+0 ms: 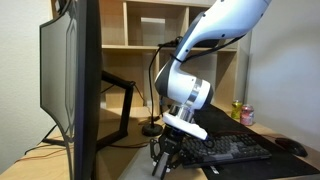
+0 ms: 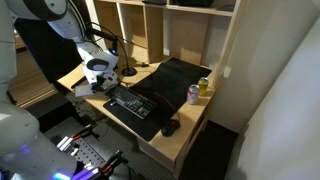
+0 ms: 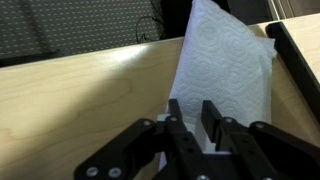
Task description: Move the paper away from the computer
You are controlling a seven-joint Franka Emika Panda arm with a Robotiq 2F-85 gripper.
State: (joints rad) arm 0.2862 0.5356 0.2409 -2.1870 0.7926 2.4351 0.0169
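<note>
The paper (image 3: 225,65) is a white, embossed sheet, like a kitchen towel. It lies on the pale wooden counter (image 3: 70,95), and the wrist view shows it running from the end effector (image 3: 194,122) up past the counter's edge. A black bar (image 3: 297,60) crosses the right of that view just beside the sheet. I take it for part of the monitor's stand, though I cannot be sure.

The end effector's fingers (image 3: 176,118) are drawn narrow, and the paper's near end runs into the slit between them. It does not look pinched yet, but that is a judgement, since any contact is hidden behind the fingers.

In an exterior view the arm reaches down right next to the monitor (image 1: 70,80), with the end effector low over the counter between the screen and the keyboard (image 1: 235,150). The paper can be made out in the second exterior view, on the counter just below the end effector.

So the task seems to be at its middle step. The reach appears about done, but the grip is not yet made and the paper sits close to the computer, so the real job has not happened yet. What is left is to finish the grip, carry or drag the sheet well apart from the screen — perhaps toward the open counter past the keyboard, near the can (image 1: 238,112) — and then let go.
</note>
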